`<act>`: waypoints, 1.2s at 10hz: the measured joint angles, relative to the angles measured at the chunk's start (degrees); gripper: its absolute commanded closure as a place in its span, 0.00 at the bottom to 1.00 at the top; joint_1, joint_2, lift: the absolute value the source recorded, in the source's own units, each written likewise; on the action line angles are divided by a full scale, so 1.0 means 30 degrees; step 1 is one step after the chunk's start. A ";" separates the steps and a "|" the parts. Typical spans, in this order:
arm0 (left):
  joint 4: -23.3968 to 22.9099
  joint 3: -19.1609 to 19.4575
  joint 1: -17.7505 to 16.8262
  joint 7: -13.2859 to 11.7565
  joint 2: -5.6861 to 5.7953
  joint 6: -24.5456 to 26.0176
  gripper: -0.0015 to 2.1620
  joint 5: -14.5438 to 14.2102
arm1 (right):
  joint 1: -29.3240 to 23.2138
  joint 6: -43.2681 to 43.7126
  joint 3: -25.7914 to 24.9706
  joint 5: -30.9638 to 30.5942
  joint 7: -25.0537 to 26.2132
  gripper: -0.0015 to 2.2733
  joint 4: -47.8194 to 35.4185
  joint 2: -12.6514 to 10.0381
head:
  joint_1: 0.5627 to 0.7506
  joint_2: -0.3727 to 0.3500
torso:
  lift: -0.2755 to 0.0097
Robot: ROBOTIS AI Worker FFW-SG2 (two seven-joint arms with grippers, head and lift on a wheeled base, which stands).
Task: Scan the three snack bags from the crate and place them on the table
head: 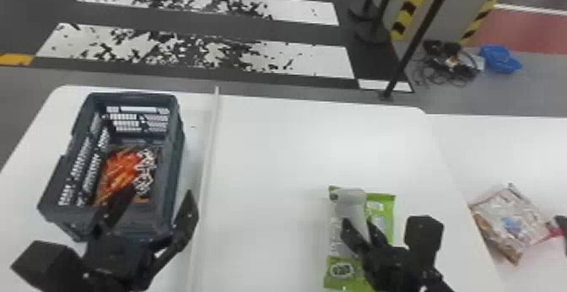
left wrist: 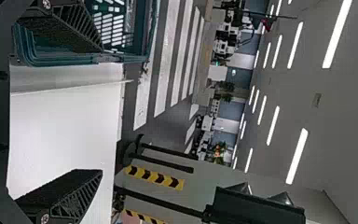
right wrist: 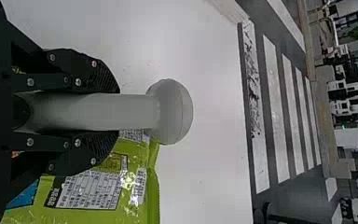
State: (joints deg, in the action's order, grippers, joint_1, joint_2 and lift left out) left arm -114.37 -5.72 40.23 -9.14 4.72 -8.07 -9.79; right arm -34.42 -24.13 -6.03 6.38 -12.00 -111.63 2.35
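In the head view my left gripper (head: 147, 223) stands open over the near end of the dark crate (head: 173, 160), with an orange-red snack bag (head: 124, 173) lying inside. Its two fingers are wide apart in the left wrist view, my left gripper (left wrist: 98, 112) holding nothing. My right gripper (head: 363, 234) is shut on the grey-white scanner (head: 352, 202), above a green snack bag (head: 382, 215) on the table. Seen from the right wrist, the right gripper (right wrist: 107, 112) clasps the handle of the scanner (right wrist: 170, 112), the green bag (right wrist: 140, 191) beside it. Another bag (head: 508, 221) lies farther right.
A thin raised strip (head: 206, 156) runs across the white table (head: 274, 152) between the crate and the green bag. The pale surface (head: 506, 147) at the right carries the third bag. Posts, cables and a blue item (head: 500, 59) are on the floor beyond.
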 measured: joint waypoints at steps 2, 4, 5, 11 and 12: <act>0.0186 -0.0041 -0.0241 0.0000 -0.0020 0.0038 0.04 -0.0016 | -0.0001 -0.0516 0.0119 -0.0542 0.0331 0.98 -0.0173 0.0028 | 0.70 0.31 | 0.84; 0.0239 -0.0045 -0.0315 0.0000 0.0000 0.0042 0.03 -0.0051 | 0.0500 -0.1753 0.0286 -0.0948 0.0326 0.98 0.0138 0.0036 | 0.70 0.31 | 0.84; 0.0242 -0.0007 -0.0321 0.0000 0.0006 0.0042 0.03 -0.0099 | 0.0618 -0.1862 0.0349 -0.0990 0.0312 0.98 0.0274 0.0036 | 0.70 0.31 | 0.84; 0.0153 0.0004 -0.0253 -0.0012 0.0019 -0.0085 0.03 -0.0146 | -0.0409 -0.0701 -0.3346 0.2139 -0.2104 0.98 -0.2125 0.0178 | 0.70 0.20 | 0.84; 0.0152 0.0002 -0.0227 -0.0004 0.0032 -0.0170 0.03 -0.0142 | 0.0318 -0.0711 -0.4720 0.2786 -0.2780 0.98 -0.1049 0.0334 | 0.70 0.13 | 0.84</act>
State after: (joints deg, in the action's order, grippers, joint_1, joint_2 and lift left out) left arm -113.92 -5.71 39.55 -9.15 4.82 -8.58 -10.22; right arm -33.46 -26.26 -20.19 14.74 -20.35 -114.78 3.35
